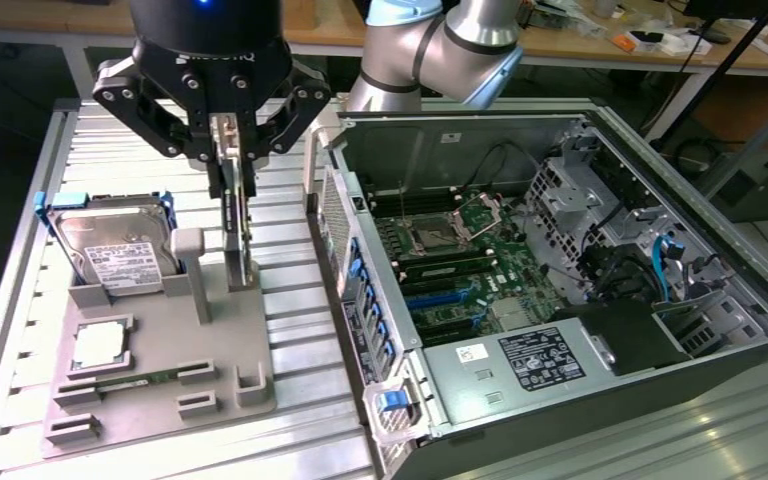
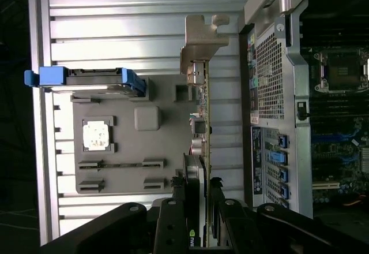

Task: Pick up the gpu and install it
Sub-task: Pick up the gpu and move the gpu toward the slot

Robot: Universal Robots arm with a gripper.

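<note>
The gpu (image 1: 239, 235) is a thin dark card seen edge-on, standing upright over the far part of the grey holder (image 1: 224, 345). My gripper (image 1: 231, 165) comes down from above and is shut on the card's upper edge. In the wrist view the gpu (image 2: 203, 109) runs away from my gripper (image 2: 196, 208), its silver bracket (image 2: 202, 40) at the far end, with both fingers (image 2: 172, 219) pressed against its sides. I cannot tell whether the card's lower edge still sits in the holder's slot.
The holder also carries a hard drive (image 1: 117, 245) in a blue-cornered frame, a CPU (image 1: 100, 345) and a slim memory stick (image 1: 137, 380). The open computer case (image 1: 357, 300) lies at the exterior view's right, its motherboard (image 1: 458, 265) exposed. All rest on a slatted metal table (image 1: 291, 440).
</note>
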